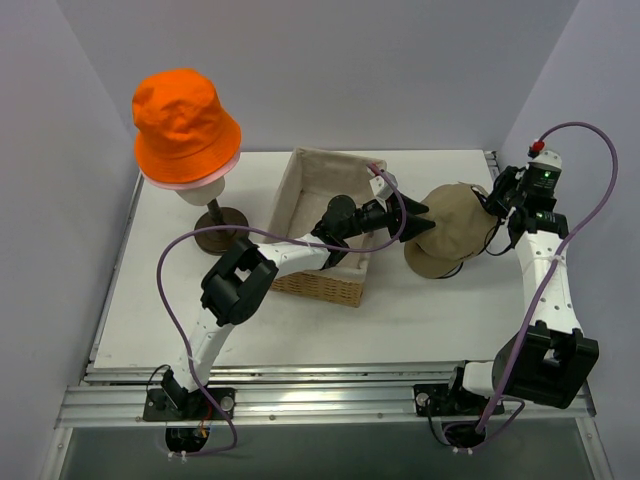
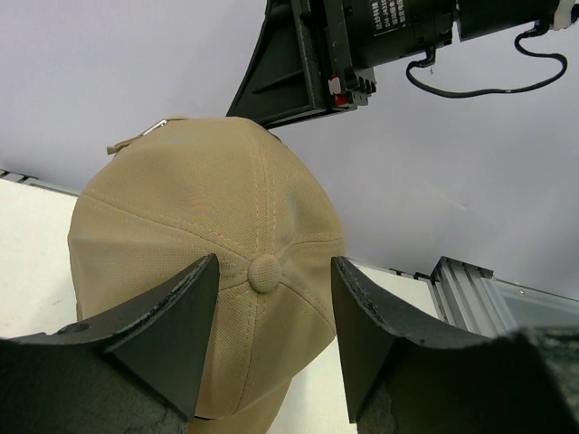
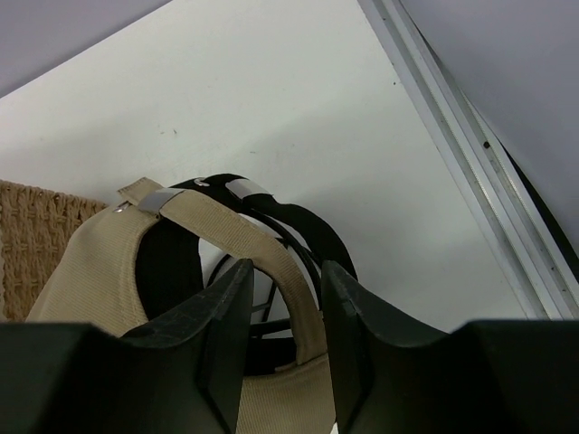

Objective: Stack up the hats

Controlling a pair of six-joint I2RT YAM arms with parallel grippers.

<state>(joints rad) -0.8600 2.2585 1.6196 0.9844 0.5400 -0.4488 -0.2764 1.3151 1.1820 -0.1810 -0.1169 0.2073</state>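
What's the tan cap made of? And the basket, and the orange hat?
The tan cap looks like matte woven cloth, maybe cotton: fine ribbed weave, stitched seams, cloth-covered button. The basket looks like woven wicker or straw, with a pale cloth lining. The orange hat looks like soft matte fabric; its weave is too small to tell.

– How's the light?
– Bright, even, from overhead in my top view; faint shadows on the table (image 1: 420,320). In my 2 wrist views, my fingers (image 2: 154,344) look dark, slightly soft.
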